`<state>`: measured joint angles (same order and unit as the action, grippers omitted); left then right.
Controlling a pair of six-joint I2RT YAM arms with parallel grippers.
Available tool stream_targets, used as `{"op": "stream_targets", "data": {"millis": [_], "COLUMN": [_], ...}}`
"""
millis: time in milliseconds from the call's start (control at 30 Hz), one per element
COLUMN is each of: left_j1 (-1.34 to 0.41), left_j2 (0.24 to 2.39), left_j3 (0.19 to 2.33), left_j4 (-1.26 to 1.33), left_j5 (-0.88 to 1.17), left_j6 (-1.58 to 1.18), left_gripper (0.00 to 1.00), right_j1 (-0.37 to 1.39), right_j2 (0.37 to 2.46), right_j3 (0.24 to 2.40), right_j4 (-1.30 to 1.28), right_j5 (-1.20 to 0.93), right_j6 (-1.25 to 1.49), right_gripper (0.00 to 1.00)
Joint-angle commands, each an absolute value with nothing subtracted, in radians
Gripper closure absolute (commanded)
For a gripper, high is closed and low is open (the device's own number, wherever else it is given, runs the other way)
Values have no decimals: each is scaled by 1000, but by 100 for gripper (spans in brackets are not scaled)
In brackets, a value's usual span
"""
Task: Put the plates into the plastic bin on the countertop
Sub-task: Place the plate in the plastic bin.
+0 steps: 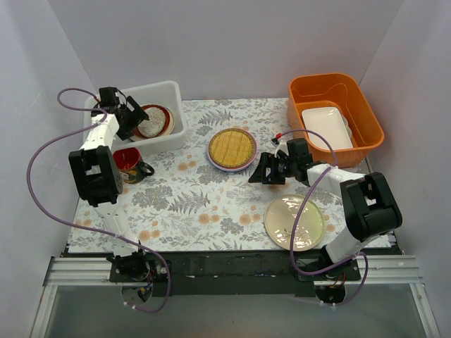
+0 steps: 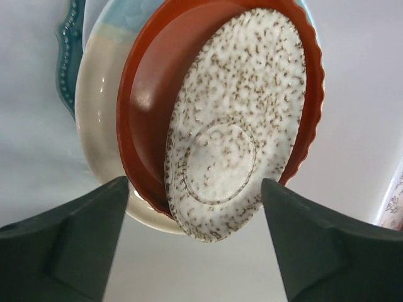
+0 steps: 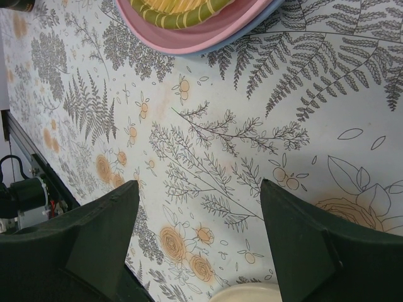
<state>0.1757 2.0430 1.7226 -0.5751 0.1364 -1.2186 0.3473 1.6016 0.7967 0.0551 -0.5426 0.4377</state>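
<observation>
Fern-print countertop (image 1: 211,204), left claw (image 1: 139,118) spread above plastic bin (image 1: 176,89), right claw (image 1: 258,173) spread near woven-bamboo plate (image 1: 232,148) rim

Stacked plates (image 1: 155,121) lie in the plastic bin (image 1: 177,105), far left on the countertop (image 1: 211,204).

Lab test booth, plain white walls (image 1: 232,42)

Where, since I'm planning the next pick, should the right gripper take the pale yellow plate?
Probably the rim of the pale yellow plate, on the side facing the right gripper, from above: it lies flat on the countertop, leaving only that thin edge to pinch.
</observation>
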Motion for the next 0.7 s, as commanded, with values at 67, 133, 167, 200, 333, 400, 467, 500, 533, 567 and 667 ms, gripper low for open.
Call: {"op": "stream_targets", "data": {"millis": [67,133,167,200,333,400,467,500,533,567,667], "left_j1": [184,184,184,184,183,178,163,153,146,126,69], "left_j2": [1916,1899,1893,1887,1870,1861,1833,1824,1813,1792,1755], "left_j3": [1697,1697,1695,1695,1687,1677,1664,1652,1648,1641,1626], "left_j4": [-537,-535,-535,-535,-535,-534,-529,-526,-528,-529,-543], "left_j5": [123,130,132,138,164,178,187,190,195,202,213], "left_j6": [-1220,-1221,-1220,-1218,-1216,-1215,-1212,-1209,-1203,-1201,-1183], "left_gripper": [4,2,2,2,2,2,2,2,2,2,2], "right_j1": [350,350,350,351,351,351,351,350,351,351,351], "right_j2": [1598,1600,1600,1603,1608,1602,1597,1591,1589,1586,1575], "right_j3": [833,834,833,834,836,836,838,838,838,838,839], "right_j4": [74,74,74,75,74,72,68,67,64,64,58], "right_j5": [-558,-558,-558,-558,-563,-563,-558,-558,-557,-555,-554], "right_j6": [422,422,423,423,423,423,423,423,423,423,423], "right_gripper": [15,15,15,15,15,16,15,15,15,15,15]}}
